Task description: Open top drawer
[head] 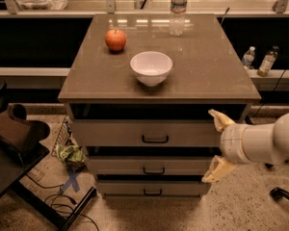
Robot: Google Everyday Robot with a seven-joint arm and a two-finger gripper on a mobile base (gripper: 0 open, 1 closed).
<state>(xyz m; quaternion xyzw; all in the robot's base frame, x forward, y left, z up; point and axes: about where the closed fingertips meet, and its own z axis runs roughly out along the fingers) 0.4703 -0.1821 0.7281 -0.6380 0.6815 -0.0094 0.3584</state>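
Observation:
The top drawer [135, 133] is the tallest grey-beige front under the counter, with a small black bar handle [155, 139] at its centre. A dark gap shows above its front. My gripper [216, 144] is at the cabinet's right front corner, right of the handle, open, with one tan fingertip [220, 120] at the top drawer's height and the other [216, 170] beside the middle drawer. It holds nothing.
Two shallower drawers [149, 166] sit below. On the countertop [202, 76] stand a white bowl [151, 67], a red apple [115, 40] and a water bottle [177, 6]. A dark chair [14, 134] is at the left. Bottles [258, 60] stand at the right.

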